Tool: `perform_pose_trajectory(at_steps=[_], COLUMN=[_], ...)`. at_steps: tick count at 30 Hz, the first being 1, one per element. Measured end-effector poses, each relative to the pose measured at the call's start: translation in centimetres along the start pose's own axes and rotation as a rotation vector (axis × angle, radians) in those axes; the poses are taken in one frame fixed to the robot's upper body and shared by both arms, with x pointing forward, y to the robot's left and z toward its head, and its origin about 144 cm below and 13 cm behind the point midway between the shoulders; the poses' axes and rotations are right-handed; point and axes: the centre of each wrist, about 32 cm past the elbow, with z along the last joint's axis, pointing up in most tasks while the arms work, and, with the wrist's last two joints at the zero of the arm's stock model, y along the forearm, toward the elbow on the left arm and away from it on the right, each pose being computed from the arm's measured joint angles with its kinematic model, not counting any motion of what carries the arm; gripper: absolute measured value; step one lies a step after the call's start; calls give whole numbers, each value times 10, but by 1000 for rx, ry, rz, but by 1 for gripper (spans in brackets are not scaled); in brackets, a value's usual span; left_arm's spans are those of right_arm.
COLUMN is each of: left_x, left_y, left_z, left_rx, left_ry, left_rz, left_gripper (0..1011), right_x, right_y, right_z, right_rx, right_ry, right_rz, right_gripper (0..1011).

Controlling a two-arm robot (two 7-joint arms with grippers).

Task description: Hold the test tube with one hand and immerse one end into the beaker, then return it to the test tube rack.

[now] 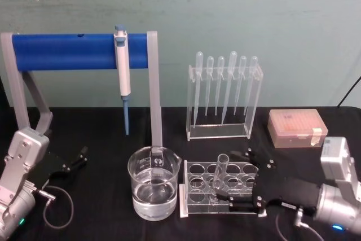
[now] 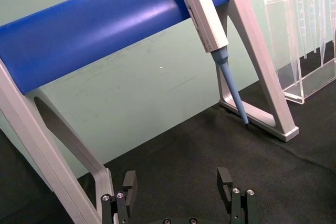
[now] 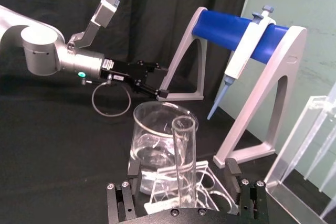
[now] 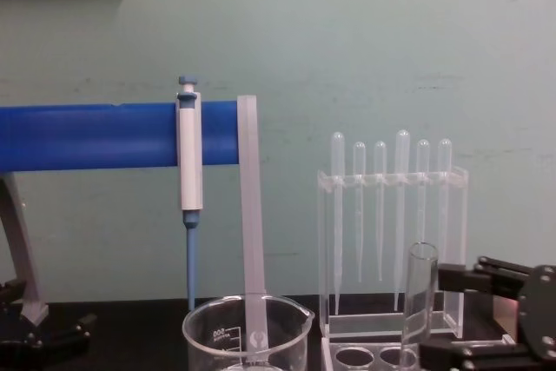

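The test tube (image 1: 220, 171) stands upright in a clear rack (image 1: 188, 205), just right of the beaker (image 1: 153, 183), which holds clear liquid. My right gripper (image 1: 230, 176) reaches in from the right and is open, with one finger on each side of the tube and not touching it. In the right wrist view the test tube (image 3: 184, 161) rises between the two spread fingers (image 3: 232, 170), with the beaker (image 3: 157, 132) right behind it. The chest view has the test tube (image 4: 419, 301) beside the beaker (image 4: 246, 329). My left gripper (image 1: 79, 158) rests open at the far left, holding nothing.
A blue-and-white micropipette (image 1: 122, 66) hangs on a blue-barred grey stand (image 1: 67, 52) behind the beaker. A clear holder with several thin pipettes (image 1: 224, 97) stands at the back. An orange tip box (image 1: 297, 128) sits at the back right. A black cloth covers the table.
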Motion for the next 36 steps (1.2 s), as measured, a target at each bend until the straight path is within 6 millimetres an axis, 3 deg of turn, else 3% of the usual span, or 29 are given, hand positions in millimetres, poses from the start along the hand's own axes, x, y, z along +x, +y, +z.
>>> perform_pose_trajectory(at_steps=[10,18,19,28,36], left_x=[0,0,0,0,0], left_y=[0,0,0,0,0], left_z=[0,0,0,0,0], left_rx=[0,0,0,0,0], left_ry=[0,0,0,0,0], left_rz=[0,0,0,0,0], left_gripper=[1000,1000,1000,1000,1000], right_x=[8,8,8,8,8], right_y=[22,22,21,21,21], right_z=[-4,-4,-4,-3,-3], right_rx=[3,3,5,7,8], right_ry=[8,8,8,8,8], right_rz=[20,20,19,19,18], right_gripper=[1000,1000,867,628,343])
